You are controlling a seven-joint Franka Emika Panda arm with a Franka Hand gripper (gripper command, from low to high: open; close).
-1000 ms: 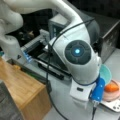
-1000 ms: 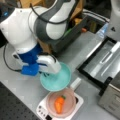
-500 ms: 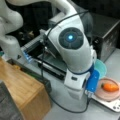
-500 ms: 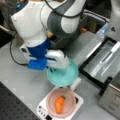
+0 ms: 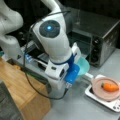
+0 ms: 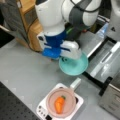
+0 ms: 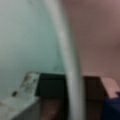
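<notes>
clamped in the gripper (image 6: 65,58) by its rim, teal bowl (image 6: 74,65), raised above the table, near carrot (image 6: 59,104) on pink plate (image 6: 51,100).

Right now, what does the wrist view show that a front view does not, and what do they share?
Only the wrist view shows the teal bowl's rim from very close, crossing the picture, with a dark block behind it. Only a front view shows the carrot lying in the pink pan on a white cooktop, a grey table and the wooden box. Both show the teal bowl, which the gripper holds by its rim.
</notes>
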